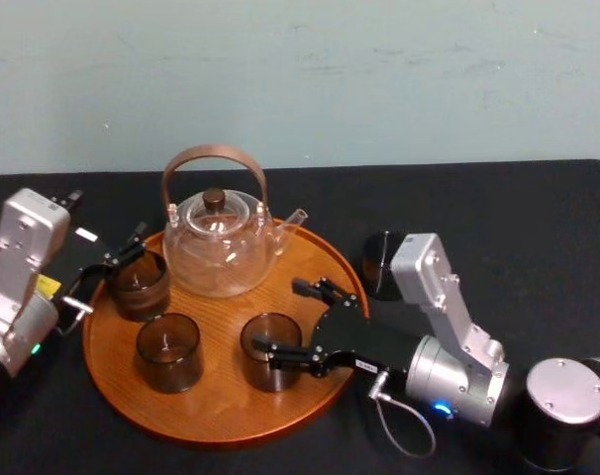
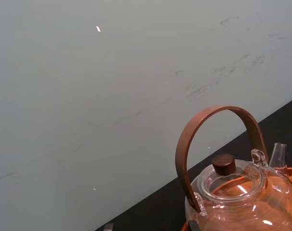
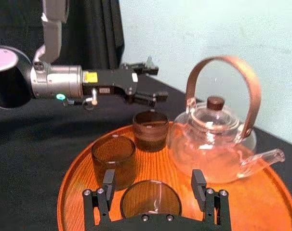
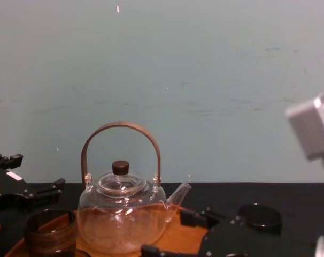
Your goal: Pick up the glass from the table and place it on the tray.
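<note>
Three brown glasses upright on the tray (image 1: 216, 411), one of them below the right gripper (image 1: 278, 317). That glass (image 1: 270, 376) at the front right of the wood, near the rim, base flat on the tray. Right gripper reaching in from the right, above the rim of the glass. Released, not clenched, with a sliver of wood visible between each pad and the glass wall in the right wrist view.

Just left of it, a second glass (image 1: 167, 356), apart from the first. Behind that one, toward the back left of the tray, a third glass (image 1: 139, 287), darker than the others. Left gripper (image 1: 125, 252) right beside this third glass, above rim height, fingers parted and nothing held between them.

At the back middle of the tray, a clear teapot (image 1: 221, 252) with a brown arched handle, a dark knob on the lid and a spout pointing right.

Under everything, a black table (image 1: 498, 208). On it, just off the tray's right edge, a dark round thing (image 1: 379, 265), partly hidden by the right arm; possibly another glass, but cannot tell. Behind the table, a pale green wall (image 1: 379, 79).
</note>
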Robot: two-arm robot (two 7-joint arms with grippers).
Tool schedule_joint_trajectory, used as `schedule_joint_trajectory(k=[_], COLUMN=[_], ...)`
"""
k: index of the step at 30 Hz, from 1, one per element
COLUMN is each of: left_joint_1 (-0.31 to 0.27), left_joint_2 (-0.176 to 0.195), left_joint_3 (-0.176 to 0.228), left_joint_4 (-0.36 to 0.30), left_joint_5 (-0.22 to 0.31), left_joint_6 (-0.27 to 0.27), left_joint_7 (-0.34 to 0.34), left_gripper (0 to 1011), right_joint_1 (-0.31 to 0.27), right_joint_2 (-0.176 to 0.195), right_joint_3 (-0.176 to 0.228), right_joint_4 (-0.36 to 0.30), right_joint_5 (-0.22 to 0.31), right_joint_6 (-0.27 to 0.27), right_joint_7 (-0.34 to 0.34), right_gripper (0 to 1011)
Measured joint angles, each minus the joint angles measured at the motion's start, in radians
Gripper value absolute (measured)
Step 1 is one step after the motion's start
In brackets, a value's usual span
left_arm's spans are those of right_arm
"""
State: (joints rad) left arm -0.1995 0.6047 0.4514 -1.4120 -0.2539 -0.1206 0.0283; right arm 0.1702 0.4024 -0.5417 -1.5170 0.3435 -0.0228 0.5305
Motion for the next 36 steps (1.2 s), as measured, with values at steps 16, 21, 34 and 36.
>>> schedule_joint_trajectory(k=[16, 21, 34, 36], left_joint_1=[0.0, 0.0, 0.0, 0.0], left_joint_2=[0.0, 0.0, 0.0, 0.0], left_joint_3=[0.0, 0.0, 0.0, 0.0], left_joint_4=[0.0, 0.0, 0.0, 0.0], left_joint_5=[0.0, 0.0, 0.0, 0.0], left_joint_6=[0.0, 0.0, 0.0, 0.0], left_joint_7=[0.0, 0.0, 0.0, 0.0], left_gripper=[1001, 1001, 1001, 1001], right_joint_1=[-0.105, -0.139, -0.202, -0.205], right_joint_2=[0.063, 0.083, 0.112, 0.11], right_joint_3=[0.096, 0.135, 0.241, 0.256], right_joint_4=[-0.086, -0.09, -0.088, -0.079], right_joint_5=[0.029, 0.041, 0.063, 0.067], right_joint_6=[-0.022, -0.019, -0.01, -0.005], right_joint_7=[-0.061, -0.077, -0.121, -0.129], right_gripper=[1002, 1003, 1002, 1002])
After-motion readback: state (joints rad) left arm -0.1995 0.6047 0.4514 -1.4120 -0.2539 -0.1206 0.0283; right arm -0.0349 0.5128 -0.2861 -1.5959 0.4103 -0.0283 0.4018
